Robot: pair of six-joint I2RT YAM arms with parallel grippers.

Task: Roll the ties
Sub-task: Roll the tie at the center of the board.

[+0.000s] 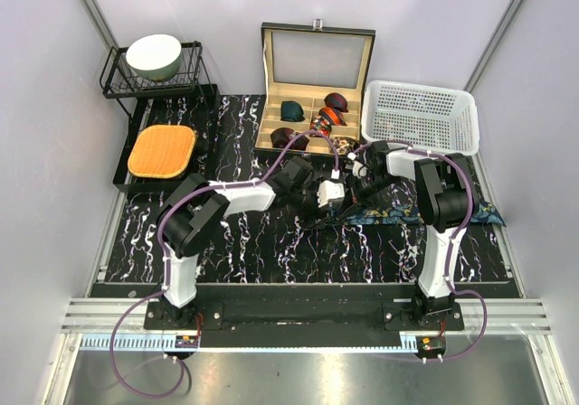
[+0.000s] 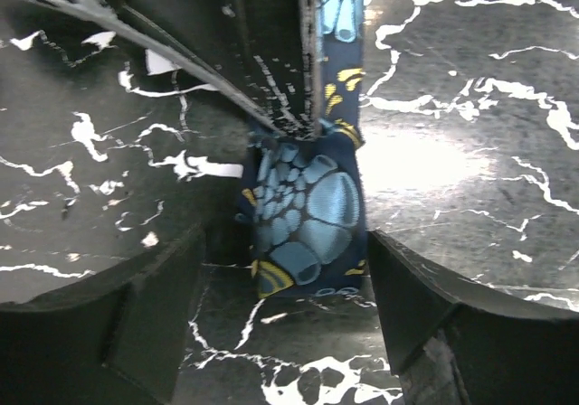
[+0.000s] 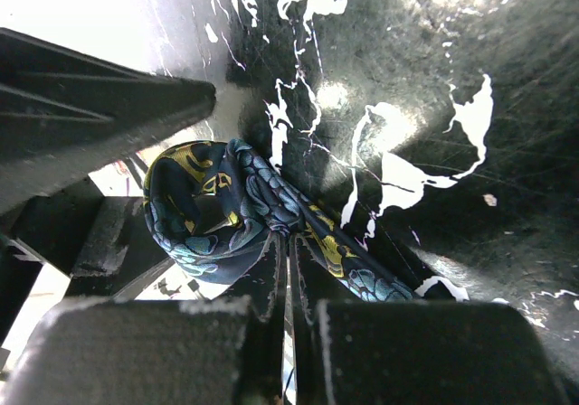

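Observation:
The dark navy tie [image 1: 398, 213] with its teal-and-gold pattern lies as a strip along the marble table, running right from the grippers. Its left end is rolled into a small coil [image 2: 308, 220], which also shows in the right wrist view [image 3: 208, 211]. My right gripper [image 3: 289, 256] is shut and pinches the tie right at the coil; in the top view it [image 1: 355, 191] sits mid-table. My left gripper [image 2: 285, 247] is open, with the coil between its two fingertips and not squeezed; in the top view it [image 1: 324, 197] meets the right one.
An open box [image 1: 271, 70] at the back holds coiled ties: green [image 1: 291, 110], maroon [image 1: 336, 100], red-orange [image 1: 333, 116]. A white basket [image 1: 418, 114] stands to its right. A wire rack with a bowl [image 1: 154, 57] and an orange pad [image 1: 161, 150] are at the left.

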